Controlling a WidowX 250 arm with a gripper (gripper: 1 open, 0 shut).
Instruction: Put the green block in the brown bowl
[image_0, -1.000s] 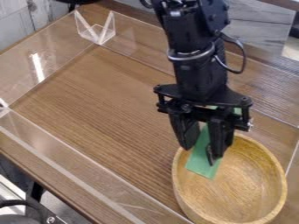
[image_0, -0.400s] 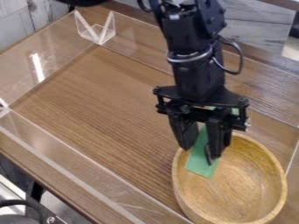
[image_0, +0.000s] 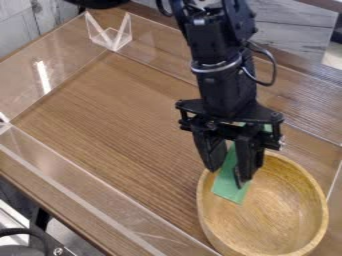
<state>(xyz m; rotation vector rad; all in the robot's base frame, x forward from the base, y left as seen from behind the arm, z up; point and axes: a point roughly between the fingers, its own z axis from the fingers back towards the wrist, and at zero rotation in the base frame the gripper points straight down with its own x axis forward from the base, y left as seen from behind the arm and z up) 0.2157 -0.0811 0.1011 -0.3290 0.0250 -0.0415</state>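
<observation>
A: where's the green block (image_0: 239, 176)?

B: pinched in the hand (image_0: 235, 163), fingers closed on its middle to lower part. It hangs tilted, lower end down inside the brown bowl (image_0: 297, 176) near the left rim; can't tell if that end touches the bowl floor

A: bowl position?

B: front right of the wood-grain surface (image_0: 107, 110), clear acrylic walls around the edges, a small clear stand (image_0: 107, 30) at the back left

A: how will the block handle?

B: looks like a stiff flat bar, probably light, smooth painted faces so maybe a bit slippery. Not fragile I'd guess, a short drop shouldn't hurt it

A: grip spot ok?

B: held at mid to low on the flat faces across the thin dimension, which suits a bar like this. With much of the length above the fingers it could swing or pivot; a hold nearer the middle would be steadier

A: stage?

B: block is over the bowl, release not yet done. Bowl is wide and shallow, so it should land inside
</observation>
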